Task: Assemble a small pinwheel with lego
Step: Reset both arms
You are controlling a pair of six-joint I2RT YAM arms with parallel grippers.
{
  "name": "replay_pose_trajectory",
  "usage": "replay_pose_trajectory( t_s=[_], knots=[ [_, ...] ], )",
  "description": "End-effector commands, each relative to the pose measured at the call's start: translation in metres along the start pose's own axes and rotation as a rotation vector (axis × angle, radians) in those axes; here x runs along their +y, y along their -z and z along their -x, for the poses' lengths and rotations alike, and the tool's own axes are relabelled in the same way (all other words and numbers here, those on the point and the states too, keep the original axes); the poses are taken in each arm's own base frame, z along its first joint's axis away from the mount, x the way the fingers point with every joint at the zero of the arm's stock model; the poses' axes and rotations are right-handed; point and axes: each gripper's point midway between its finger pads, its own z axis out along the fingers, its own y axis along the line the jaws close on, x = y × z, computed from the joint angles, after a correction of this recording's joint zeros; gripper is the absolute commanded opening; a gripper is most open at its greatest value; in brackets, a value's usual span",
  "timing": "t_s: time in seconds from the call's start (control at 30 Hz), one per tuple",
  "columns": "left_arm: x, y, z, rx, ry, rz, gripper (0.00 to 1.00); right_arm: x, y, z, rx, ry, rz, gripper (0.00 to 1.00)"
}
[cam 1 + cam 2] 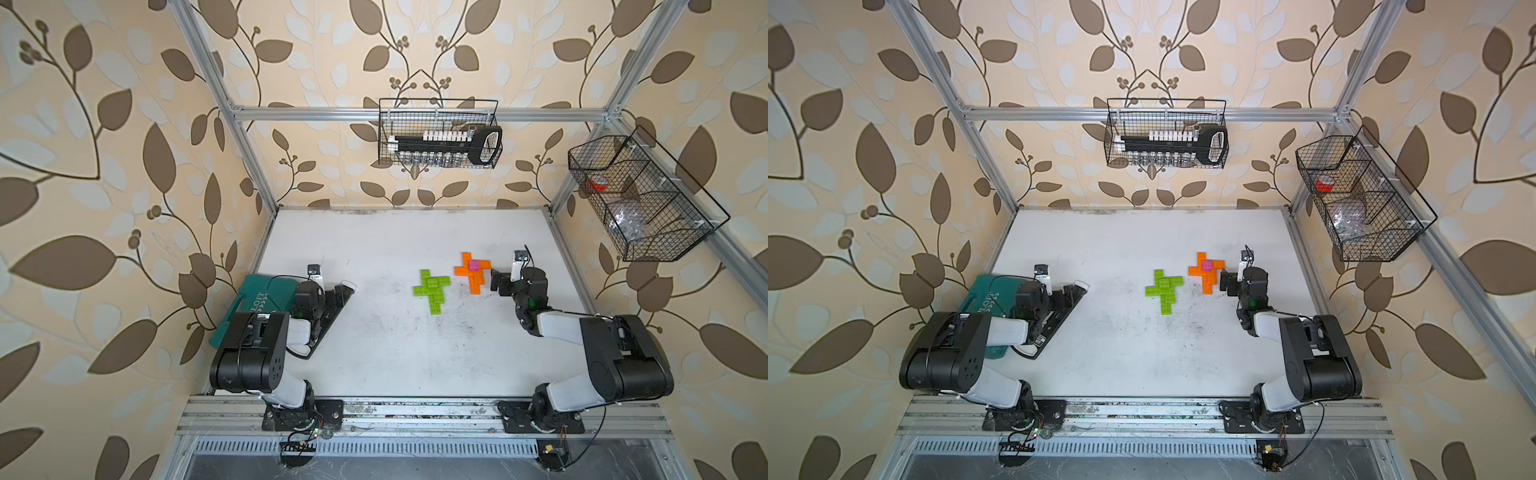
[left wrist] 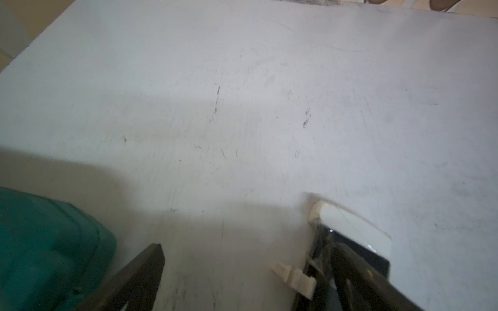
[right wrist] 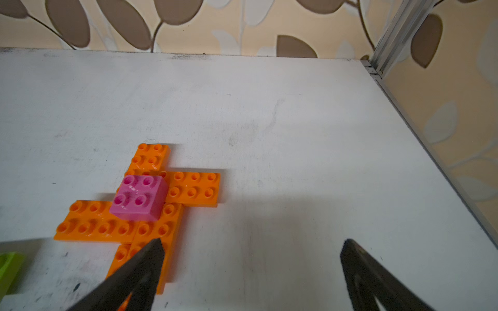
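Your white table (image 1: 374, 353) carries the teal case (image 1: 243, 311) beside your left gripper (image 2: 246, 247), jaws wide, empty; right gripper (image 3: 253, 242) gapes too, nothing held, just beside the orange pinwheel (image 1: 471, 274); green pinwheel (image 1: 432, 291) lies near it, mid-table; pink brick (image 3: 138, 198) caps the orange centre.

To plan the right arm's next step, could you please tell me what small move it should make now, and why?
Probably lift the right gripper straight up and back, jaws open. The orange pinwheel already carries its pink brick at the centre, the green pinwheel looks finished too, and one finger sits close by an orange blade, so a sideways move might nudge it.
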Motion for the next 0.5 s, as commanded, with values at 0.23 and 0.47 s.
replay_pose_trajectory(
  t_s=[0.23,0.47],
  knots=[
    [-0.0023,0.0004,0.0394,-0.097,-0.003,0.029,0.99,-0.0001,0.0029,0.0062,-0.024,0.002,0.006,0.99],
    [-0.0033,0.0011,0.0397,-0.103,-0.005,0.023,0.99,0.0003,0.0021,0.0055,-0.020,0.003,0.008,0.99]
  ],
)
